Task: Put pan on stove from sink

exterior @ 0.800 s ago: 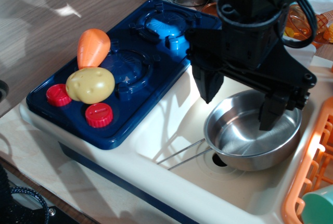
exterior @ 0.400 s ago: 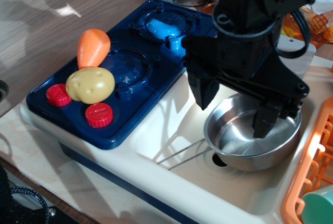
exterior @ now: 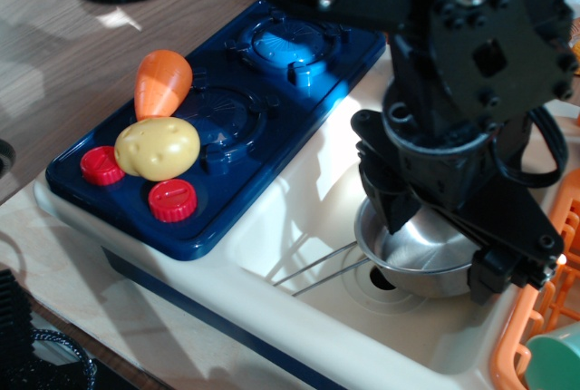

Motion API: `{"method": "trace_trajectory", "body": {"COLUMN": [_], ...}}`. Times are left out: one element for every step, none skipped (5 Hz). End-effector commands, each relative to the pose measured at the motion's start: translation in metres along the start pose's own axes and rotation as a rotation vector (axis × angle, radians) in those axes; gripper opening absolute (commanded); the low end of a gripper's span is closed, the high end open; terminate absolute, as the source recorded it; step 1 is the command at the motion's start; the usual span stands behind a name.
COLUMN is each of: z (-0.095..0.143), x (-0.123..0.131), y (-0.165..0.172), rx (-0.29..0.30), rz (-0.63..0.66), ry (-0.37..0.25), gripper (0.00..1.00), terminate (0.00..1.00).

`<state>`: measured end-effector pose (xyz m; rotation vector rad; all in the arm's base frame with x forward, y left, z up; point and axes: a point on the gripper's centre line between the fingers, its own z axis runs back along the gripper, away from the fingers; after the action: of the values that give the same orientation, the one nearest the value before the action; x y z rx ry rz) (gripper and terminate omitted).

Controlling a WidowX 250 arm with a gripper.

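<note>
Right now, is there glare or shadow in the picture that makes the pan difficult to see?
In the observation.image view, the pan shows bright reflections inside, and the dark gripper and arm cover most of it. The sink has a strong light patch and thin shadows beside the wire handle. The stove is sharp, with small highlights.
</note>
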<state>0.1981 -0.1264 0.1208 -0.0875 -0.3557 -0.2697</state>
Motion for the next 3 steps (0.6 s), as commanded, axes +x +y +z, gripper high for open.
{"method": "trace_trajectory", "body": {"z": [-0.009,-0.016,-0.025], "x": [0.004,0.003,0.001], "y": [0.001,0.004,0.009], "rx": [-0.032,-0.052,-0.065], "rz": [-0.045,-0.053,-0.058], "ry": [-0.05,-0.059,-0.069], "gripper": [1.0,1.0,1.0], "terminate": [0.0,0.0,0.0]}}
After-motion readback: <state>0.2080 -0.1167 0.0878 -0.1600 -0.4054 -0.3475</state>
